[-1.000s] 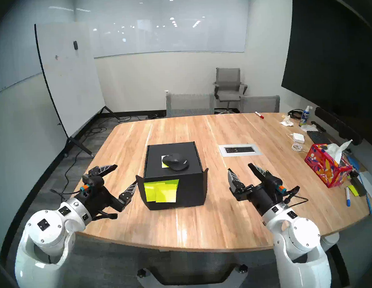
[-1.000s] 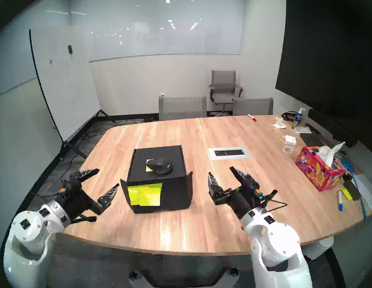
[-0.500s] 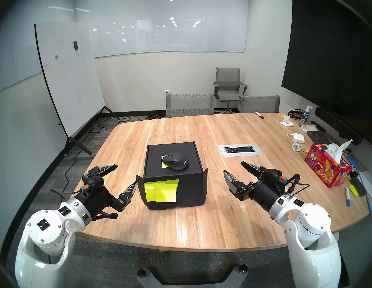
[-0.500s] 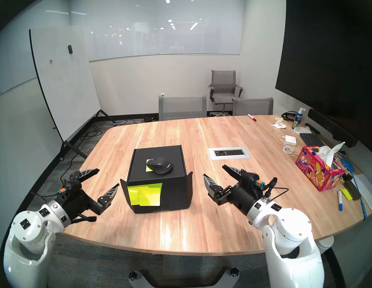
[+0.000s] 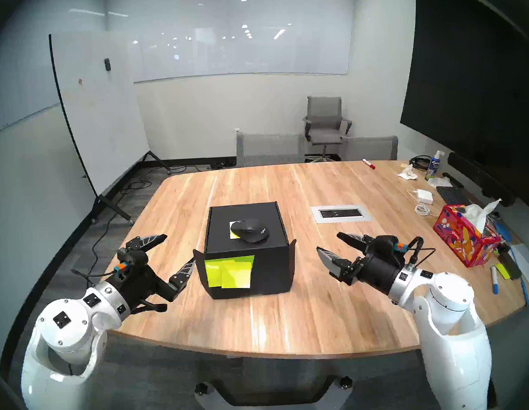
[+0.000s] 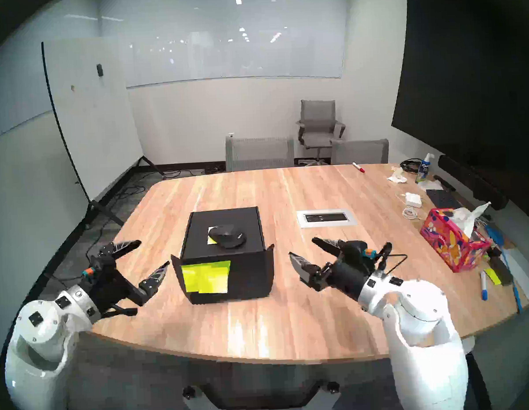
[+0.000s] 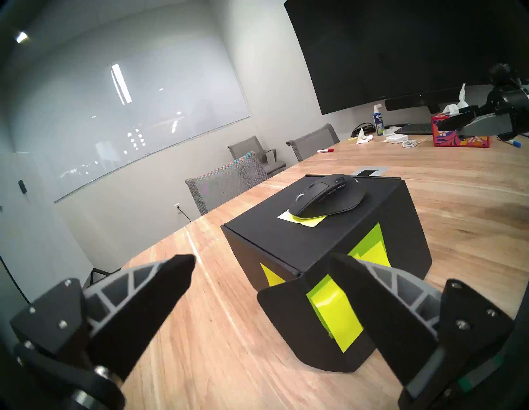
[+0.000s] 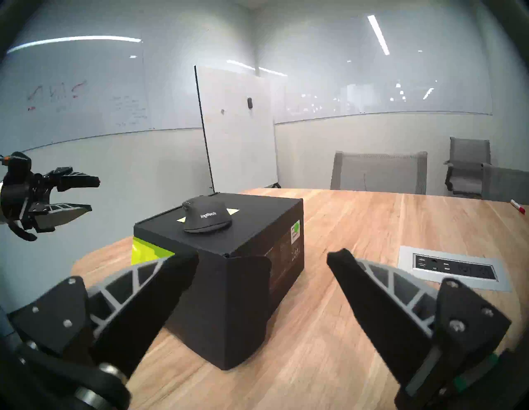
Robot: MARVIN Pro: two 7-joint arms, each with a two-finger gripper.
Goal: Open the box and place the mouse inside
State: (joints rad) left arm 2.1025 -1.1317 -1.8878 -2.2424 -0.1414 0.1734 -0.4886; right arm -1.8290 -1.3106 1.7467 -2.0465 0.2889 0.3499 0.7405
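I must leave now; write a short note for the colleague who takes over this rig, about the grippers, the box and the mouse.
Left gripper: open, empty, beside the box's left side, not touching it.
Right gripper: open, empty, to the right of the box, pointing toward it.
Box: on the table, lid closed, yellow-green sticky notes on its front.
Mouse: lying on the closed lid, partly over another sticky note.
Done: nothing yet.
Left: take the mouse off the lid, open the box, put the mouse inside.

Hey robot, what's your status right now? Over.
Left gripper and right gripper open, empty, flanking the box. Box shut. Mouse sits on its lid, blocking opening.
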